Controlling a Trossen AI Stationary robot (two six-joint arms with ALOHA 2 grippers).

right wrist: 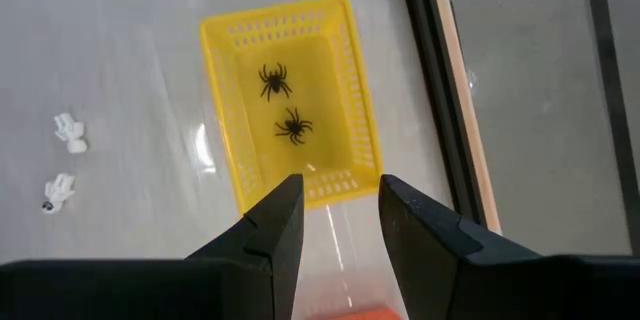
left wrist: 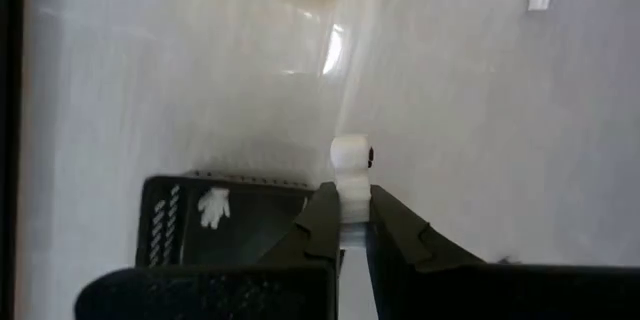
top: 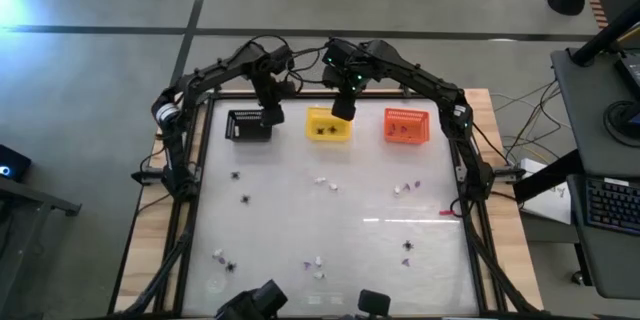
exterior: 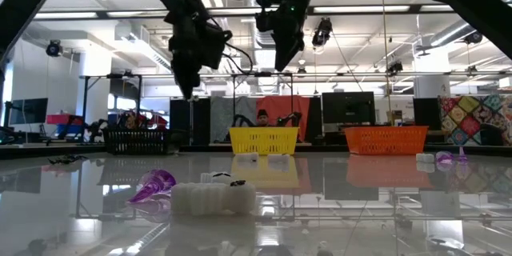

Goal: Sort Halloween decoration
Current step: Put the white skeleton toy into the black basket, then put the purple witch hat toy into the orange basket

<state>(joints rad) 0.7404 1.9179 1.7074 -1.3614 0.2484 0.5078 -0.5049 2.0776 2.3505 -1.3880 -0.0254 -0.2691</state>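
Note:
My left gripper (left wrist: 350, 205) is shut on a small white trinket (left wrist: 349, 152) with a black dot. It hangs above the table beside the black basket (left wrist: 215, 235), in which another white bit (left wrist: 213, 207) lies. In the high view this gripper (top: 270, 116) is at the black basket's (top: 247, 126) right end. My right gripper (right wrist: 340, 205) is open with nothing between its fingers. It hovers over the yellow basket (right wrist: 345, 55), where two black spiders (right wrist: 283, 105) lie on the floor. More white, black and purple trinkets lie scattered on the table (top: 330, 220). My left gripper pinches the white trinket's lower part (left wrist: 352, 195) between its two fingertips, which come from above and point down. The trinket's rounded end with the dot sticks out beyond the tips. It is lifted clear of the table.
The orange basket (top: 406, 127) stands to the right of the yellow one along the far edge. Black spiders (top: 240, 185) lie at mid-left, white bits (top: 322, 182) in the middle, purple bits (top: 408, 250) at the near right. A dark frame (top: 185, 200) runs round the table.

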